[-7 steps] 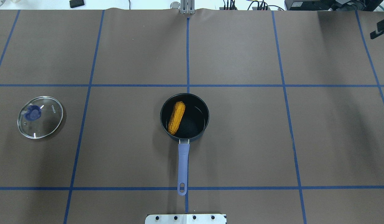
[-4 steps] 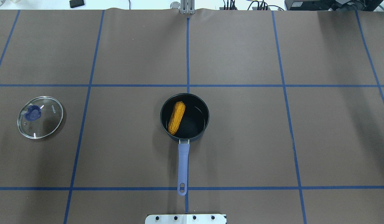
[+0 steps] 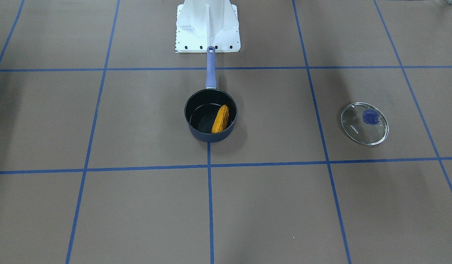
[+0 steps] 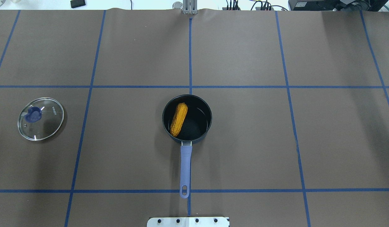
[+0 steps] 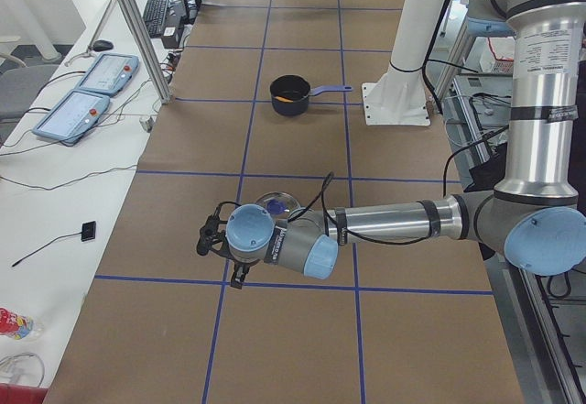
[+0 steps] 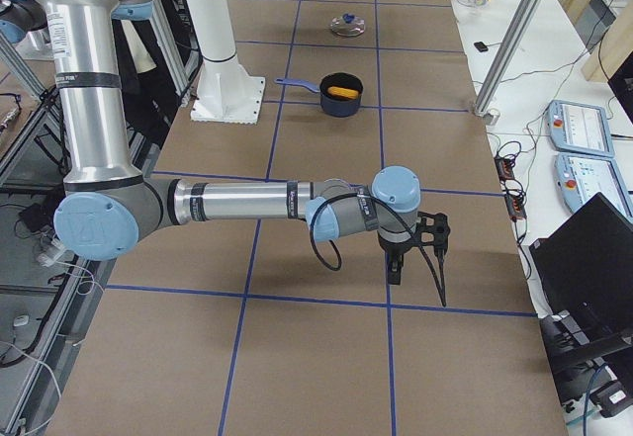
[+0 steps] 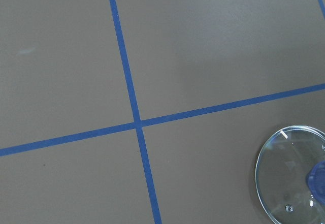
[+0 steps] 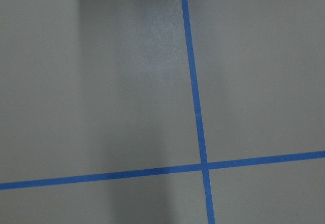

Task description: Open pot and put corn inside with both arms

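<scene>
The dark navy pot (image 4: 199,124) stands open at the table's middle, its periwinkle handle (image 4: 185,167) pointing toward the robot base. The yellow-orange corn (image 4: 179,119) lies inside it, against the pot's left wall; it also shows in the front view (image 3: 220,119). The left gripper (image 5: 212,239) hovers over the table's left end, beyond the glass lid. The right gripper (image 6: 415,248) hovers over the table's right end, far from the pot. Both show only in the side views, and both are open.
The round glass KONKA lid (image 4: 40,119) with a blue knob lies flat at the left, apart from the pot; its edge shows in the left wrist view (image 7: 292,178). The white robot base plate (image 4: 188,221) sits at the near edge. Blue tape lines grid the brown table.
The black tip of the right gripper, seen at the overhead view's far right edge 0.9 s ago, has left that view. Pot, corn and lid have not moved.
</scene>
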Tool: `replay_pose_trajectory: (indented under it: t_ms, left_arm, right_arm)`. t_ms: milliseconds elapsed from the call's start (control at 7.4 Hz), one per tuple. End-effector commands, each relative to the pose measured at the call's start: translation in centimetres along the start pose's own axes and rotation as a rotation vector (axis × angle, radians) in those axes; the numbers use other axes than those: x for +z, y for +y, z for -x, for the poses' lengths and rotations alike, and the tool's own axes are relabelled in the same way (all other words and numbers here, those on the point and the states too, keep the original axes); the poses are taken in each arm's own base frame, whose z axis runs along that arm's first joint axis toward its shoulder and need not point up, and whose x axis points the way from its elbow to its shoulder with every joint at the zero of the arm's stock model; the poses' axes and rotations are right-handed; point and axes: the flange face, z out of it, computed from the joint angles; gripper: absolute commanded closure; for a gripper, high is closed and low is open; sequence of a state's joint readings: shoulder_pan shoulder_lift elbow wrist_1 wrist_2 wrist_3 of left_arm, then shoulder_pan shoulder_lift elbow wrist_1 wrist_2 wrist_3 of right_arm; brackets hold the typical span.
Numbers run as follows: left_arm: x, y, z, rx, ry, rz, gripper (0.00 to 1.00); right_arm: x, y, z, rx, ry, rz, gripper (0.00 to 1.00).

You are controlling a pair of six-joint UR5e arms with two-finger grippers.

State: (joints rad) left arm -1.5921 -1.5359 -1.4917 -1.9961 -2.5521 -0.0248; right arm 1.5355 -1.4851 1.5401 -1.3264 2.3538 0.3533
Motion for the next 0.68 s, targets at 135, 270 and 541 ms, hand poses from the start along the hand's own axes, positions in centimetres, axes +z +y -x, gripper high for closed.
replay_pose_trajectory:
  t_ms: [135, 270, 541]
  left_arm:
    - [-0.16, -0.05, -0.10, 0.000, 0.000, -0.003, 0.02]
    - [-0.19, -0.14, -0.14, 0.002, 0.000, -0.004, 0.02]
    - [-0.53, -0.08, 0.16, -0.002, -0.004, -0.011, 0.02]
  right_arm:
    - [0.31, 0.18, -0.49, 0.002, 0.010, 0.002, 0.00]
    - [0.39, 0.32, -0.63, 0.004, 0.011, 0.004, 0.00]
    - [0.59, 0.43, -0.69, 0.005, 0.006, 0.010, 0.00]
